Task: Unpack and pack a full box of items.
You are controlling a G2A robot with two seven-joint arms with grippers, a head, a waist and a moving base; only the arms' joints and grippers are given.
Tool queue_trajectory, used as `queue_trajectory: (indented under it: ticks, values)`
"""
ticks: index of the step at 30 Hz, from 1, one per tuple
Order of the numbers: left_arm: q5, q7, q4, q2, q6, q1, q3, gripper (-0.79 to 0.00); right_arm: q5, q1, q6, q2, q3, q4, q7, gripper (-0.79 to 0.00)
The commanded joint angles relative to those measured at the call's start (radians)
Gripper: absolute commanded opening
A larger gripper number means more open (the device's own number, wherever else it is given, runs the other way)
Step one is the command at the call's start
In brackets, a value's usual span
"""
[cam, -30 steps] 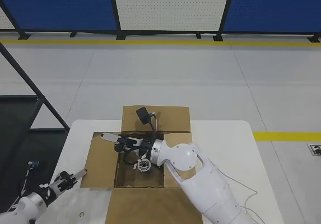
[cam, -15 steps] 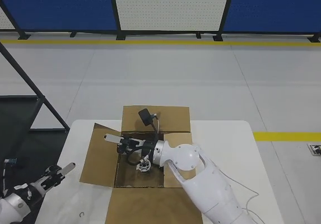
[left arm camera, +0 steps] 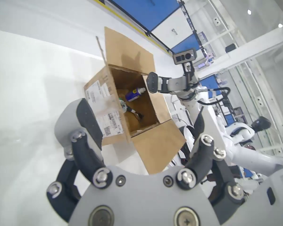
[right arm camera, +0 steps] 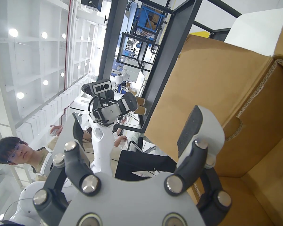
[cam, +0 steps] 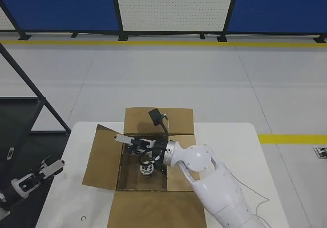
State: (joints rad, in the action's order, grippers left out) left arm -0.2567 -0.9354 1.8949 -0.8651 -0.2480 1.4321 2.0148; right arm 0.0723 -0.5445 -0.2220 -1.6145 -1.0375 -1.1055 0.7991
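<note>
So, top view first: the brown cardboard box (cam: 157,119) sits open on the white table (cam: 83,196), all its flaps folded out. The right gripper (cam: 124,143) is over the opening, at the corner by the raised left flap, with its fingers spread and nothing between them. Can't tell from here whether it's touching the cardboard. A round white-and-black item (cam: 146,169) lies on the box floor just beside that arm's wrist. The left gripper (cam: 53,166) is way off at the table's left edge, well apart from the box.

Left wrist view: the left gripper (left arm camera: 143,123) has its fingers wide apart and is gripping nothing. Past it you look right into the brown cardboard box (left arm camera: 103,90), which has white labels on its outer wall. Inside lie a blue spray can (left arm camera: 135,94) and a small dark tool (left arm camera: 135,113). The right gripper (left arm camera: 153,84) hangs at the box's far rim, above the can.

Right wrist view: the right gripper (right arm camera: 134,132) is clearly spread and empty. One pad is just beside the cardboard flap (right arm camera: 210,71), though whether they touch I can't say.
</note>
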Motion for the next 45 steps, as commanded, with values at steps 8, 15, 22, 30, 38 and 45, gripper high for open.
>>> queue_trajectory:
  ticks: [8, 15, 22, 30, 38, 45]
  values:
    - [0.096, -0.083, 0.066, 0.017, 0.085, -0.171, -0.21, 0.0, -0.05, -0.202, 0.009, 0.065, -0.186, -0.25, 0.015, 0.0]
    - [0.168, -0.041, 0.036, 0.006, 0.142, -0.303, -0.46, 0.0, -0.151, -0.422, 0.131, 0.109, -0.334, -0.568, -0.018, 0.0]
    - [0.175, -0.039, 0.001, -0.008, 0.194, -0.391, -0.601, 0.0, -0.223, -0.535, 0.241, 0.128, -0.385, -0.722, -0.026, 0.0]
    - [0.175, -0.039, 0.001, -0.008, 0.194, -0.391, -0.601, 0.0, -0.223, -0.535, 0.241, 0.128, -0.385, -0.722, -0.026, 0.0]
    - [0.231, 0.084, -0.035, -0.028, 0.226, -0.41, -0.72, 0.0, -0.186, -0.571, 0.201, 0.134, -0.371, -0.717, -0.056, 0.0]
    - [0.196, 0.142, -0.195, -0.09, 0.225, -0.599, -0.967, 0.0, -0.148, -0.68, 0.177, 0.154, -0.473, -0.785, -0.085, 0.0]
